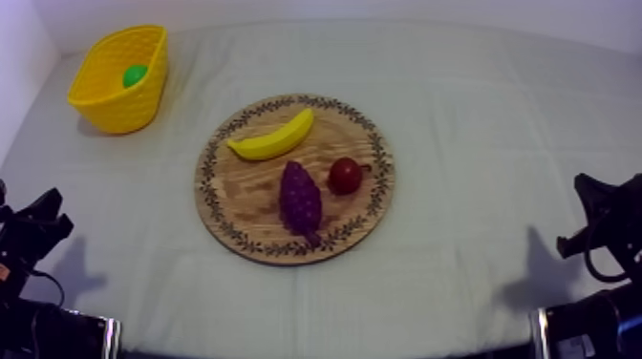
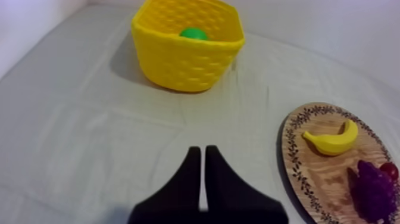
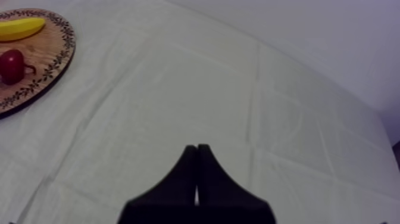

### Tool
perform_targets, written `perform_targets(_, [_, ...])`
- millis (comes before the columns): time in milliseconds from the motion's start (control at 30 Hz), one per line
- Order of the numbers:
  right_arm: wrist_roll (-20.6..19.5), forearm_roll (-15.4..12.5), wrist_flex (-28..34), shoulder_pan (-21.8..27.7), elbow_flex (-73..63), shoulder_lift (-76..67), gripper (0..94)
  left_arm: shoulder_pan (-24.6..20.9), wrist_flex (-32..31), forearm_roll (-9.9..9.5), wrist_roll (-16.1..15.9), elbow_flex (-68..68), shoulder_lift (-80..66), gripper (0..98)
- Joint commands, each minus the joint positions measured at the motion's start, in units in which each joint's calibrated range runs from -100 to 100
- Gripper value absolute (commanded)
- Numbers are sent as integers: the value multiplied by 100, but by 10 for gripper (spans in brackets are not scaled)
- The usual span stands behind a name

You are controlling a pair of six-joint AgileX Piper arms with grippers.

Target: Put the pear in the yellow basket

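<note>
The green pear (image 1: pixel 135 75) lies inside the yellow basket (image 1: pixel 105 105) at the far left of the table; in the left wrist view the pear (image 2: pixel 194 34) peeks over the basket (image 2: pixel 184 59) rim. The round wooden board (image 1: pixel 239 196) sits mid-table with a banana (image 1: pixel 272 138), a bunch of grapes (image 1: pixel 300 198) and a small red fruit (image 1: pixel 345 176). My left gripper (image 2: pixel 203 156) is shut on nothing, over bare cloth short of the basket. My right gripper (image 3: pixel 197 153) is shut on nothing too, over cloth to the right of the board (image 3: pixel 41 65). Both arms are held above the table, left (image 1: pixel 33 229) and right (image 1: pixel 602 215).
In the left wrist view the board (image 2: pixel 294 155) carries the banana (image 2: pixel 333 140) and grapes (image 2: pixel 372 189) to the right of my fingers. The banana (image 3: pixel 21 28) lies beyond the small red fruit (image 3: pixel 12 65) on the board in the right wrist view. Grey-white cloth covers the table.
</note>
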Motion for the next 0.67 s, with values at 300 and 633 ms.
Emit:
perform_targets(300, [1, 1, 2, 0, -2, -3, 4, 8, -705, 1, 249, 220, -14, 1])
perform_targets(633, [0, 1, 2, 0, -2, -3, 4, 8, -729, 1, 258, 227, -15, 1])
